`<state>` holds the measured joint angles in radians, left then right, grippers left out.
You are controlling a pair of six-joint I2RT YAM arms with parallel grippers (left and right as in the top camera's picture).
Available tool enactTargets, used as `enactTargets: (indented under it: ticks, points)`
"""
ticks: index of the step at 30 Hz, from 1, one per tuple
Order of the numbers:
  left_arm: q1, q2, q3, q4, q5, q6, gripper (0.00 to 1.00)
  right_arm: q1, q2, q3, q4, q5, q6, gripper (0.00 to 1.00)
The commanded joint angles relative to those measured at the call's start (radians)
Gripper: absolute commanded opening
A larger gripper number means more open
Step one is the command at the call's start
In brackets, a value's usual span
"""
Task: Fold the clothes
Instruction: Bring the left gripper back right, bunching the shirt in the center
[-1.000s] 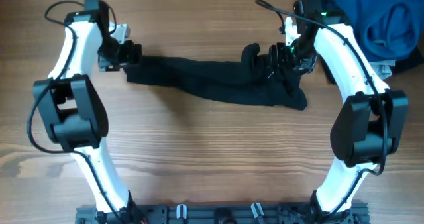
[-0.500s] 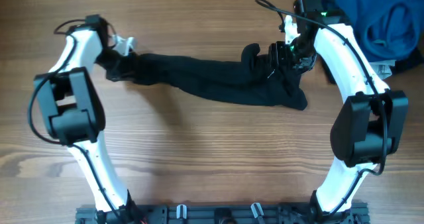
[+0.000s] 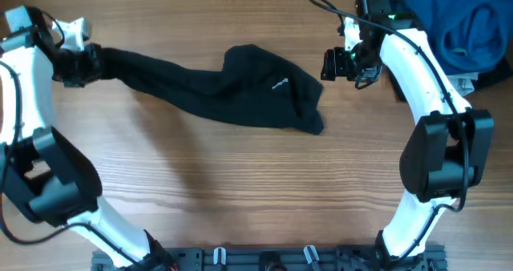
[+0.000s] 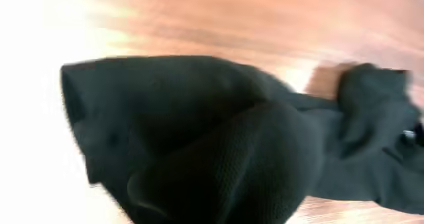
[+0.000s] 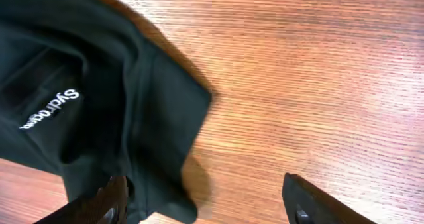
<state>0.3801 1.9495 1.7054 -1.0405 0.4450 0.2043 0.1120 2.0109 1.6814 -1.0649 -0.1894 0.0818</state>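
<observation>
A black garment with small white lettering lies stretched across the wooden table. Its left end is pulled out to a narrow strip. My left gripper is shut on that end at the far left of the table. In the left wrist view the black cloth covers the lower middle of the frame and hides the fingers. My right gripper stands open just right of the garment, apart from it. In the right wrist view the garment's corner lies by the left fingertip, and my right gripper has bare wood between its fingers.
A heap of blue clothes lies at the back right corner, behind the right arm. A black cable runs along the right arm near the back edge. Bare wood spreads in front of the garment.
My left gripper shut on the garment's left end and swung far left, dragging the garment with it. The cloth slid away from the right gripper, which stayed open in place.
</observation>
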Motion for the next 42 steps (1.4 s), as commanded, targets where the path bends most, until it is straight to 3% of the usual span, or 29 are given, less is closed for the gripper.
enactTargets:
  ticks: [1,6,9,13,16,22,24,26,31,42]
  points:
    - [-0.177,-0.084,0.002,0.011,0.048,0.002,0.04,-0.002,-0.012,-0.006,0.010,-0.010,-0.003,0.75]
    - [-0.529,-0.034,0.002,0.106,-0.032,0.000,0.04,-0.006,-0.012,-0.006,0.026,-0.021,-0.003,0.74]
    - [-0.671,0.045,0.002,0.148,-0.045,-0.003,0.04,-0.036,-0.013,0.008,0.031,-0.106,-0.016,0.71]
    - [-0.753,0.150,0.002,0.154,-0.058,-0.003,0.04,-0.109,-0.047,0.030,0.036,-0.183,-0.030,0.71]
    - [-0.758,0.179,0.002,0.151,-0.084,-0.008,0.04,-0.132,-0.064,0.030,0.030,-0.183,-0.038,0.73]
    - [-0.724,0.148,0.002,0.060,-0.336,-0.030,0.04,-0.134,-0.064,0.029,0.021,-0.186,-0.056,0.75]
    - [-0.667,0.095,0.002,0.038,-0.380,-0.056,0.04,-0.134,-0.064,0.029,0.025,-0.186,-0.055,0.75]
    - [-0.496,0.016,0.002,0.026,-0.405,-0.055,0.04,-0.134,-0.064,0.029,0.028,-0.186,-0.053,0.76]
    - [-0.371,0.016,0.002,0.019,-0.501,-0.023,0.04,-0.133,-0.064,0.029,0.025,-0.187,-0.052,0.76]
    - [-0.436,-0.023,0.006,0.050,-0.764,-0.003,0.04,-0.133,-0.064,0.027,0.020,-0.186,-0.056,0.77]
